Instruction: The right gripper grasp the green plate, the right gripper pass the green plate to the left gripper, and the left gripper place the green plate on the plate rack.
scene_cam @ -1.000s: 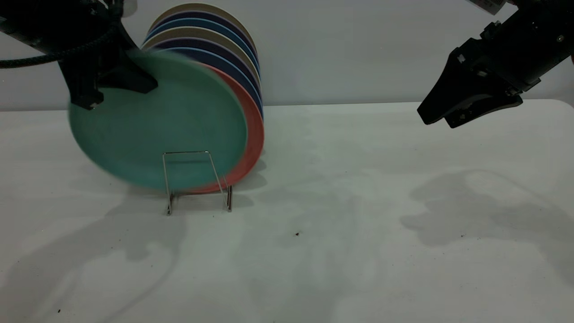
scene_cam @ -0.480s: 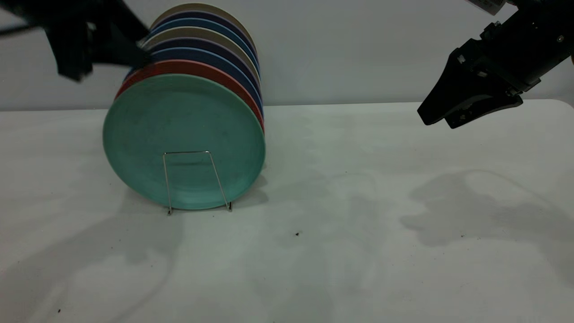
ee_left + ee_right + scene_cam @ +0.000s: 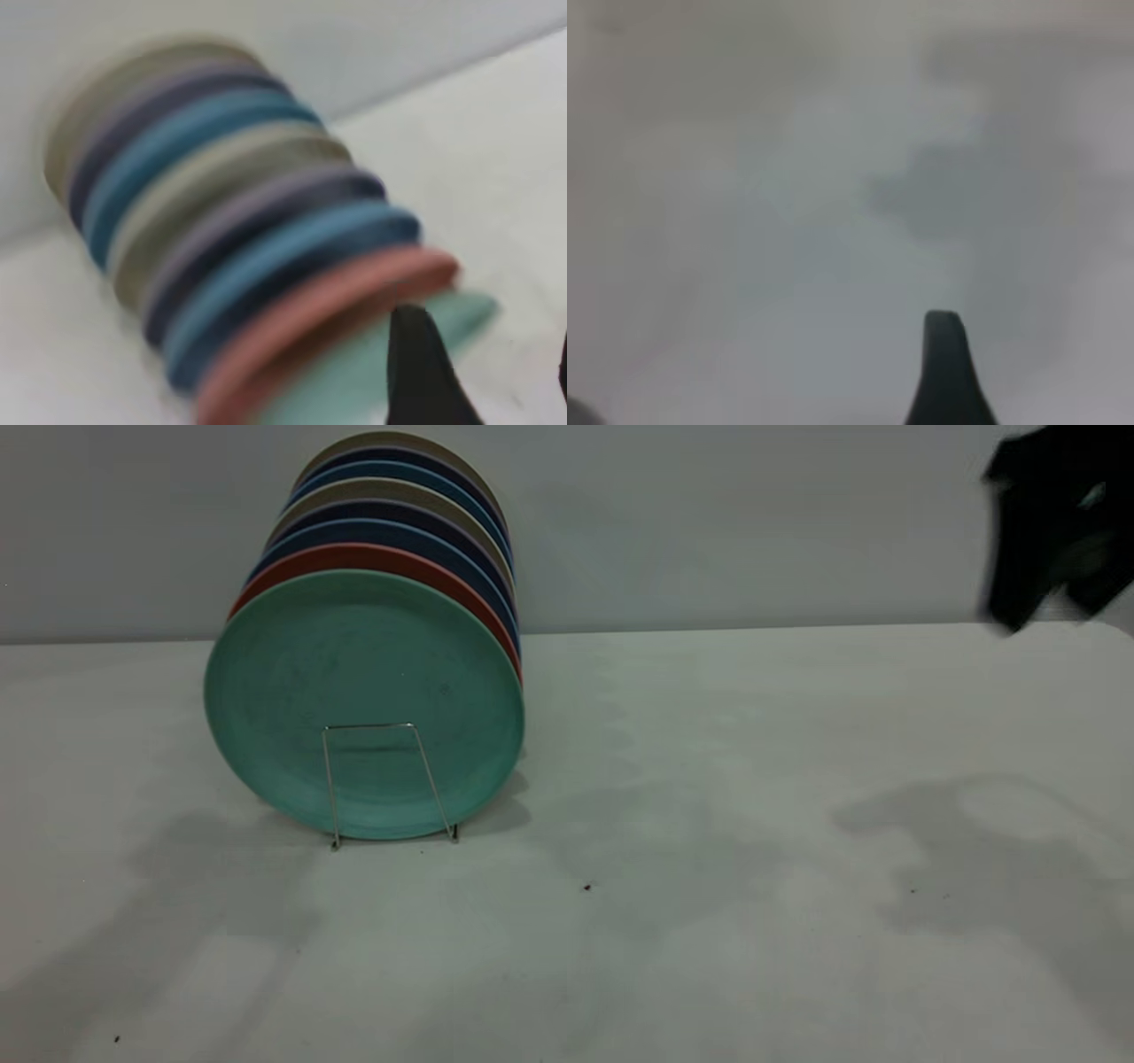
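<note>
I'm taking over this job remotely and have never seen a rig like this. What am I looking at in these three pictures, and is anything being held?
This is a table with two robot arms, each ending in a claw. The wide picture comes from a camera on the arms' side of the table; the other two come from cameras on each arm's wrist.

On the table a thin wire plate rack holds a row of upright plates. The green plate stands at the front, with a salmon-pink plate right behind it, then dark blue and beige ones.

The left claw is out of the wide picture; its wrist camera looks at the row of plates from close by, and its fingers are apart and empty. The right claw is a dark shape at the far right, away from the plates.

Nothing is held.
</note>
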`<state>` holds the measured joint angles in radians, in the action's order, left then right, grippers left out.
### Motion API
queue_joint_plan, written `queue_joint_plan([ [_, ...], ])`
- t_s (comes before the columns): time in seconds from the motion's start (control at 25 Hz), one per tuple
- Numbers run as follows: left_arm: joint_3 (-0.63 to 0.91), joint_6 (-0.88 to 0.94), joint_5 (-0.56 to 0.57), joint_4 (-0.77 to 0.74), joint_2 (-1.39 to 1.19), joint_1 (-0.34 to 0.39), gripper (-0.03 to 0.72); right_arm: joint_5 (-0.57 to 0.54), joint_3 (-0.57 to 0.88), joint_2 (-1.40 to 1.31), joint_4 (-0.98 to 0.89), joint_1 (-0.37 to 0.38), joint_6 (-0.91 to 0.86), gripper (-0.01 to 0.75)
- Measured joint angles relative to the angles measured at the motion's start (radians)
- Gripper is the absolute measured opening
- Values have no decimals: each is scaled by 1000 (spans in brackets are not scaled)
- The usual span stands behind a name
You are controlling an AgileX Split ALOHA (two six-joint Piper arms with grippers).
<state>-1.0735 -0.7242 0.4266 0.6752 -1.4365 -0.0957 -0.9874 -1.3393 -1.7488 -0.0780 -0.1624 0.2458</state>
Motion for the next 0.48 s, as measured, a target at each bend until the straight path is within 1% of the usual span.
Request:
queue_joint_plan([
  [0.12,0,343,176,-257,38,0,402,-75,0,112,159,-67,-132,554],
  [0.24,0,594,329,-487,67,0,402,-167,0,214,210,-133,-194,554],
  [0.28,0,652,368,-550,81,0,402,-198,3,249,219,-155,-207,554],
  [0.36,12,715,423,-630,126,0,402,-225,24,318,227,-192,-228,554],
  [0.48,62,734,455,-675,229,0,400,-236,83,434,230,-249,-246,554],
])
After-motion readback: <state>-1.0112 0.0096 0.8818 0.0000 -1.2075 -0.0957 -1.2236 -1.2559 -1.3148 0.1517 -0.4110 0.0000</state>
